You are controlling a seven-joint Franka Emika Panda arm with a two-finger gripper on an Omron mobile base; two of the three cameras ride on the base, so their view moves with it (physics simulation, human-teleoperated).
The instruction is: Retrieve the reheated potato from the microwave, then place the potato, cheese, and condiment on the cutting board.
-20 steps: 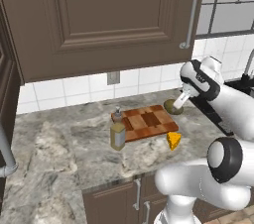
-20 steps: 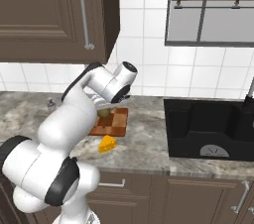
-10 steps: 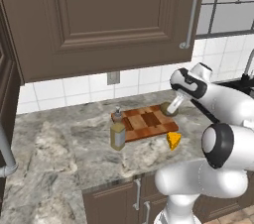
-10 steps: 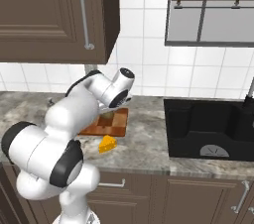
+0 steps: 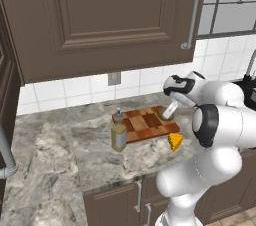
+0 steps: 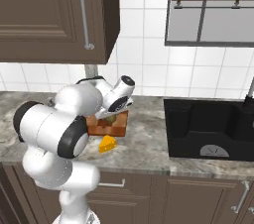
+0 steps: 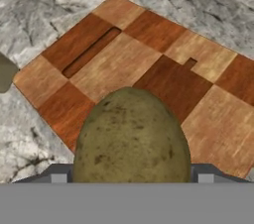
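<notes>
Potato [image 7: 131, 136] sits between the two fingers of the end effector [image 5: 168, 113], at the right end of the cutting board [image 5: 147, 125]. The fingers stand wide, one on each side of the potato; whether they press it or merely flank it cannot be told. In the hand view the potato looms close, olive-brown and speckled, with the checkered board spread beneath and beyond it. The board lies on the marble counter [image 5: 60, 150], toward the back wall. A condiment [image 5: 118, 132] bottle stands upright at the board's left end, just beside its front corner. A yellow cheese [image 5: 174, 141] wedge lies on the counter just off the board's front right corner, nearer the counter's front edge. From the right base view, the cheese [image 6: 107, 143] sits in front of the board [image 6: 106, 125].
</notes>
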